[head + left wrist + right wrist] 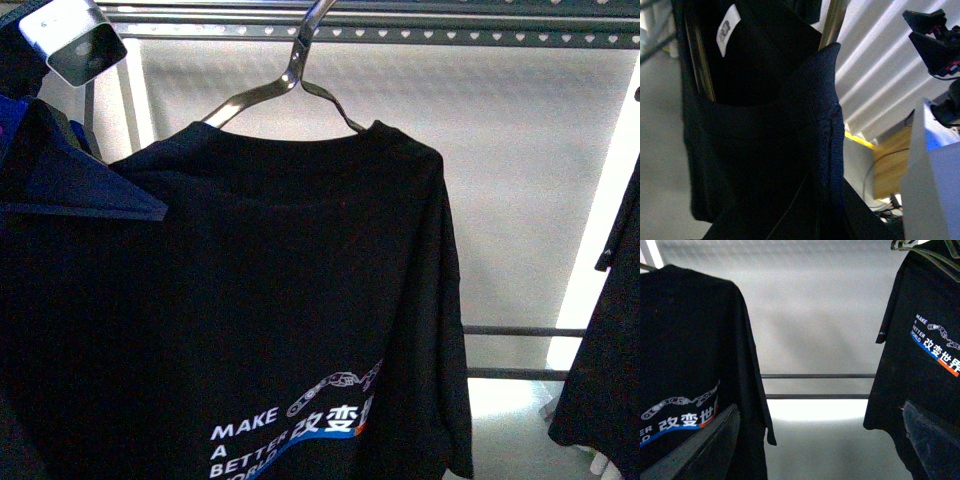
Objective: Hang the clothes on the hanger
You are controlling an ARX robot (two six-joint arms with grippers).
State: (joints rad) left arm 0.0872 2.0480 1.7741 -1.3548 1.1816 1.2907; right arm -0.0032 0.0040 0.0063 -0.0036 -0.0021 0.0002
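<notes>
a: here, reading left to right, what does the left end effector (85, 180) hold?
b: the black t-shirt (300, 280), which hangs on a wire hanger (290, 80) just below the heart-holed rail (480, 36).
a: and the right end effector (820, 410)?
b: spread wide, empty. hanging looks nearly done, but whether the wire hanger sits over the rail is cropped out. letting go remains.

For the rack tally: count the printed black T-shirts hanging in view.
2. The centre T-shirt hangs on a wire hanger; the right T-shirt hangs beyond a gap, cut off in the front view. The dark cloth at far left is part of the centre T-shirt.
</notes>
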